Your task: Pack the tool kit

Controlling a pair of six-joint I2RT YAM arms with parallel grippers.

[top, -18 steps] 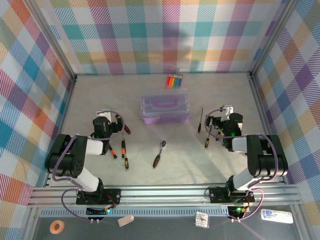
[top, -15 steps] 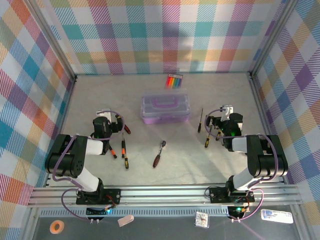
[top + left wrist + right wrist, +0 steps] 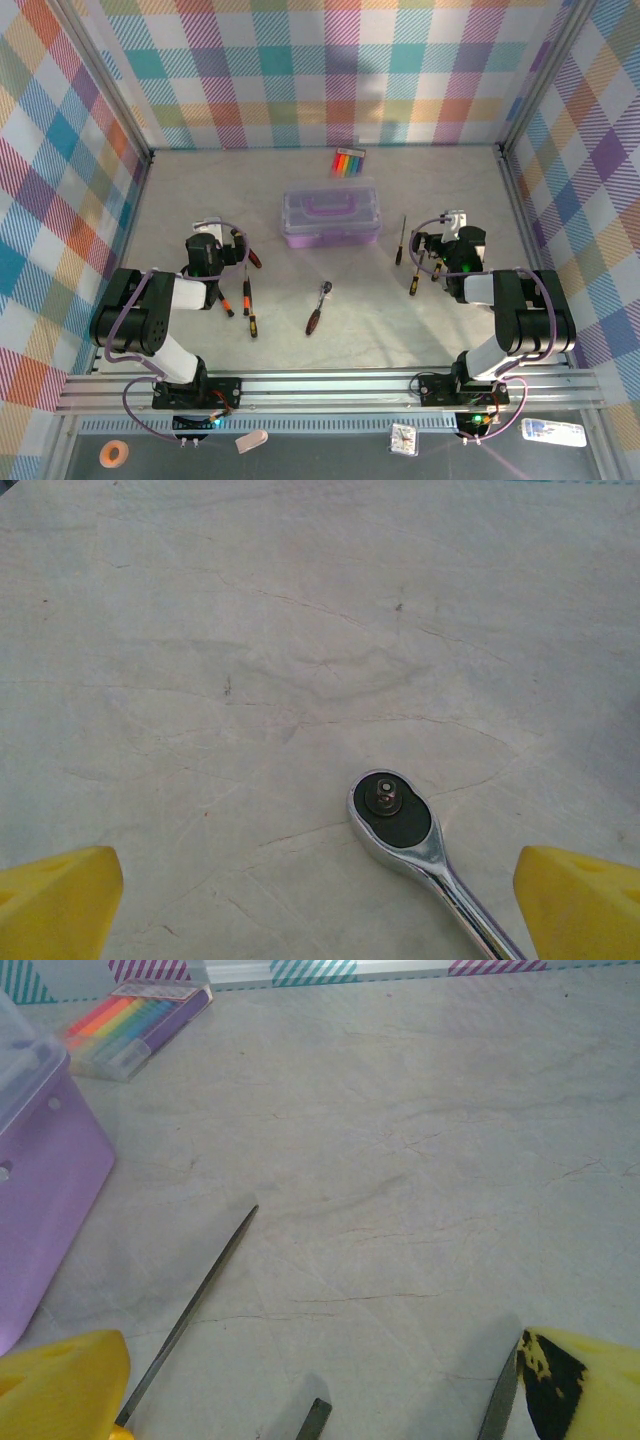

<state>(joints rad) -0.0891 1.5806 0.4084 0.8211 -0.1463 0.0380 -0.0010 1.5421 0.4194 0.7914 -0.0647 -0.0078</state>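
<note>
Nearest the arms' bases, on the near side of the tool kit (image 3: 331,217), a black-handled ratchet (image 3: 316,310) lies loose on the table (image 3: 200,180). It is about midway between the two arms, and its long axis runs roughly toward the kit.

To the kit's near-left, several black-and-orange screwdrivers (image 3: 249,305) lie beside the left arm. The left gripper (image 3: 320,915) hangs there with its yellow fingers spread wide, holding nothing. A chrome ratchet head (image 3: 390,815) rests on the table between them, its handle slanting toward the right finger.

To the kit's right, the right gripper (image 3: 320,1395) is likewise wide open and empty. A slim screwdriver (image 3: 195,1305) starts by its left finger and runs away from it, the tip leaning right. The kit's purple wall stands just left of that shaft, so the right arm looks the nearer to the kit.

The kit itself sits mid-table with its clear lid seemingly shut, so opening it probably comes first. Beyond the kit lies a rainbow-striped packet (image 3: 348,161).
</note>
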